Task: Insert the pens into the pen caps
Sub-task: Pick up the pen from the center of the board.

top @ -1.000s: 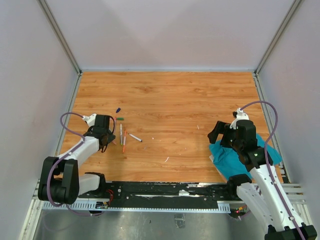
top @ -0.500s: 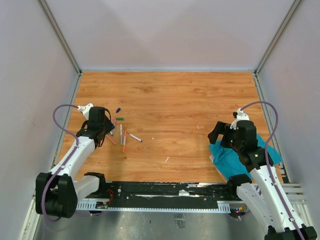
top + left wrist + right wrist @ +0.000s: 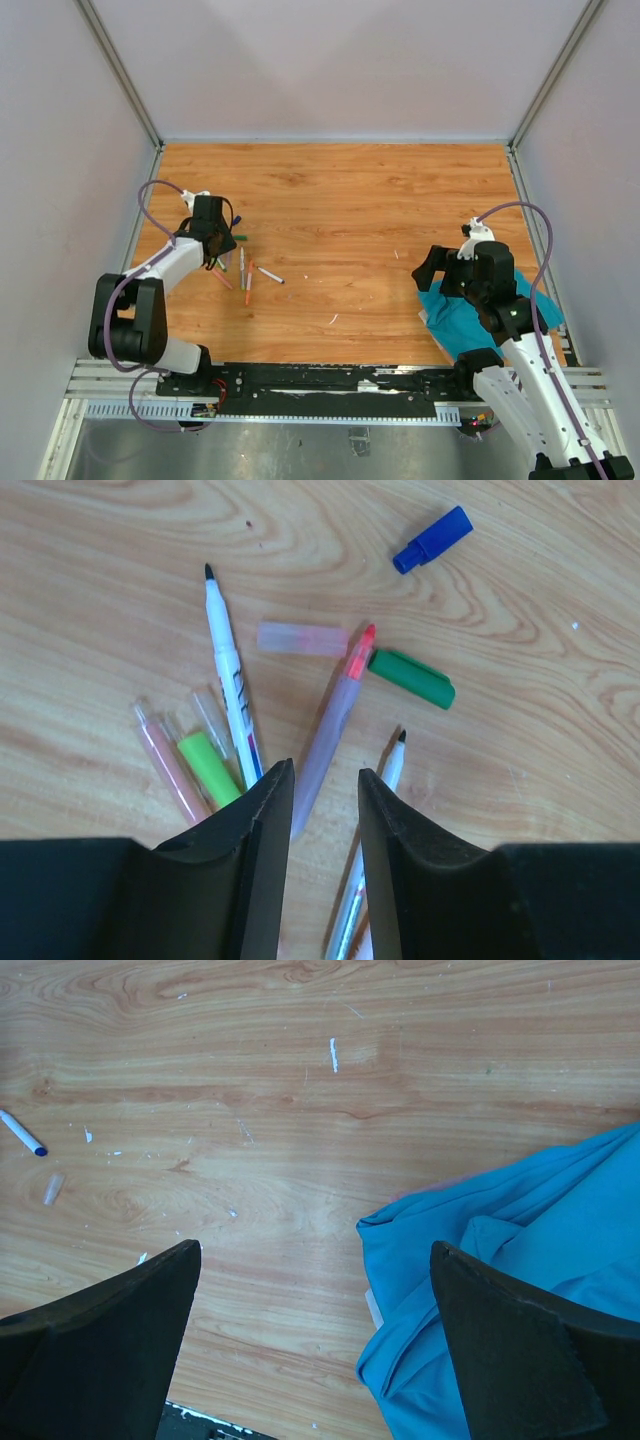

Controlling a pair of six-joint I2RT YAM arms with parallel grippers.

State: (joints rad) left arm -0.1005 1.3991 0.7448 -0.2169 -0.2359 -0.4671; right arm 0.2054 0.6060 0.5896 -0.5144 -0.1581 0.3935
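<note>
Pens: a small fan is laid on the worktop [image 3: 360,200] near its left edge, just ahead of the left tool [image 3: 322,805].
White pen [image 3: 229,675]: long axis runs away from the tool, with the black tip at the far end.
Frosted pen [image 3: 335,715]: slanted rightward with the red tip far; its near end is seen at the gap between the fingers.
Caps: blue cap [image 3: 432,540] is farthest out; dark green cap [image 3: 410,677] is just beside the red tip; clear pink cap [image 3: 300,638] is laid crosswise between the two tips.
Left arm: reached forward along the left edge, wrist tipped down over the pens.
Left tool: fingers are held slightly apart; nothing is clamped.
Right tool [image 3: 315,1260]: fingers are spread wide over wood beside the blue cloth [image 3: 520,1250].
Room: a broad stretch of wood is seen between pens and cloth; one stray pen [image 3: 270,276] is laid aslant just right of the fan.
</note>
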